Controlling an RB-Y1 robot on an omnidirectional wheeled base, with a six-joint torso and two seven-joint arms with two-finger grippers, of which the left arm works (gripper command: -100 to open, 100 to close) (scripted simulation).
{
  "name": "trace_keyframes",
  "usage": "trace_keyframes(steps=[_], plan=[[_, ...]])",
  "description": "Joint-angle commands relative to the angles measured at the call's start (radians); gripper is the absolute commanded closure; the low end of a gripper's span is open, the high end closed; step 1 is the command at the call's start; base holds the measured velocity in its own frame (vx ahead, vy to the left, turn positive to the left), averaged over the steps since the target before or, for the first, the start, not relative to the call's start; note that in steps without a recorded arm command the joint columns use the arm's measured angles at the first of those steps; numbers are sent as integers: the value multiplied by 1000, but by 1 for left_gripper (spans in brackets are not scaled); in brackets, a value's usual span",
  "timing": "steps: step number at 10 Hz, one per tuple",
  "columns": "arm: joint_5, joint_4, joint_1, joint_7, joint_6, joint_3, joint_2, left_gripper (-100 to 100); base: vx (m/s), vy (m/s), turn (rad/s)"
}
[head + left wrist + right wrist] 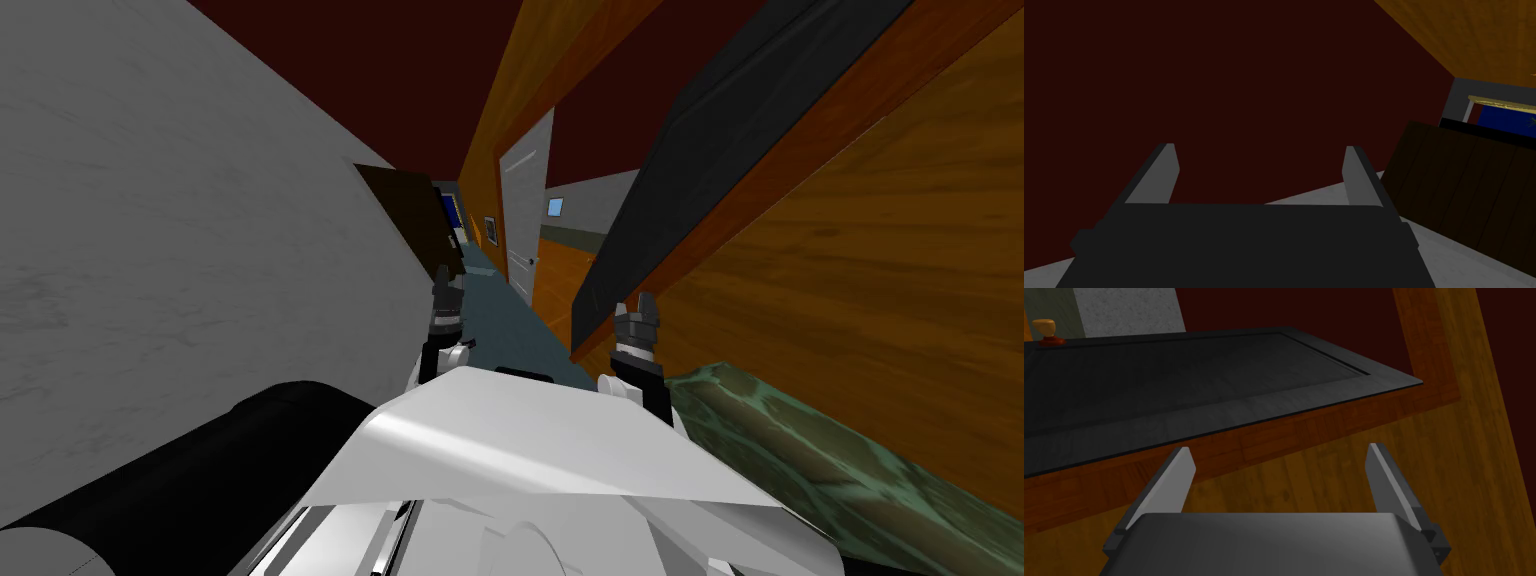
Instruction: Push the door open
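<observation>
- A narrow corridor is seen, with a plain grey wall [180,250] on the left side and an orange wooden wall [880,300] on the right side.
- The dark grey door [1174,383], with a recessed panel, is set in the wooden wall on the right, inside a reddish-brown wooden frame [1304,428].
- A pale knob [1044,327] on a red base is found at the far edge of this door.
- Whether the door is fully closed cannot be told.
- The right pincer [1280,458] is held near the door and is pointed at the frame and the wooden wall just beside the door's edge. Its fingers [1179,473] are spread wide and nothing is gripped between them.
- The left pincer [1261,155] is held close to the grey wall, beside a dark brown panel [405,215]. It is also spread wide, and nothing is held.
- A dark red ceiling [380,70] is seen above the corridor, and a blue-grey floor [510,330] runs ahead between the two pincers.
- Farther along the right side, a light grey door [525,215] is seen.
- A blue panel [1504,114] in a pale frame is seen beyond the brown panel.
- A green marbled object [800,440] lies low against the wooden wall.
</observation>
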Motion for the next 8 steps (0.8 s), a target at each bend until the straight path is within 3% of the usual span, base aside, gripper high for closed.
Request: trace_keyframes(steps=[1, 8], plan=[[-4, 34, -9, -25, -11, -3, 11, -100, 57, 25, -94], [-18, 169, -44, -122, -53, -17, 45, -100, 130, 34, -91]])
